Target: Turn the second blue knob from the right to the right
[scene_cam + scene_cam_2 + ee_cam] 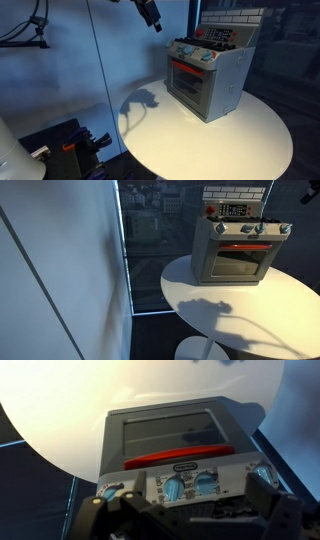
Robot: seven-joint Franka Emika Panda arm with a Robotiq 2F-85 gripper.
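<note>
A grey toy stove (pixel 205 85) with a red-trimmed oven door stands on the round white table (pixel 250 140), also in an exterior view (pixel 235 255). A row of several blue knobs runs along its front edge. Seen from the front, the second one from the right (pixel 262 227) is near the row's middle. In the wrist view the knobs (pixel 172 487) lie below the oven door, between my fingers. My gripper (pixel 150 12) hangs open and empty, high above and apart from the stove. It shows at the frame edge in an exterior view (pixel 312 194) and in the wrist view (pixel 205 520).
A red knob (pixel 210 210) sits on the stove's back panel. A glass wall (pixel 150 240) stands behind the table. Dark equipment (pixel 65 145) lies on the floor beside the table. My shadow falls on the table top (pixel 215 307).
</note>
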